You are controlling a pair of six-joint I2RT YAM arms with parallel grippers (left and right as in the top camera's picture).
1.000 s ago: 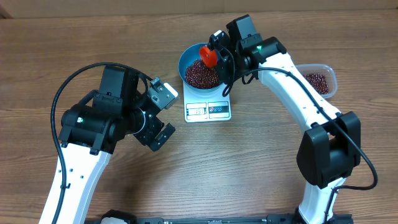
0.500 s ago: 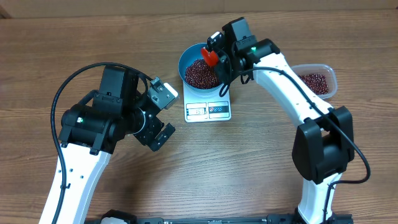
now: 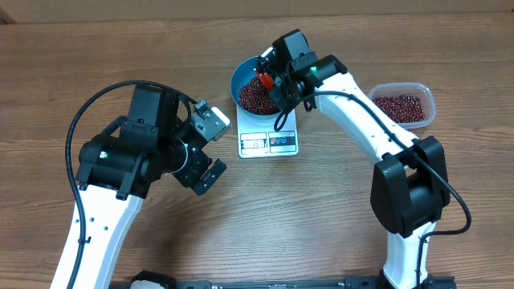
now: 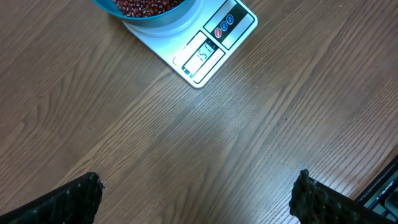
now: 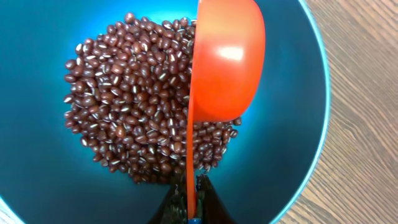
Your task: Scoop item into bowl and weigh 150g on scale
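- Right end effector (image 3: 271, 76) is clenched on the handle of the orange-red scoop (image 5: 225, 62), right over the blue bowl (image 3: 234, 84).
- The scoop is tipped on its edge, hanging just above the heap of red-brown beans (image 5: 130, 99) inside the bowl.
- The bowl sits on the white scale (image 3: 269, 143), towards its far side, with the display panel at the near edge; the digits are showing.
- Left end effector (image 3: 214, 148) is released, jaws spread wide, hovering over bare bench (image 4: 186, 155) left of the scale, gripping nothing.
- Clear plastic container (image 3: 430, 103) is off to the right, well apart from the scale, with more beans inside.
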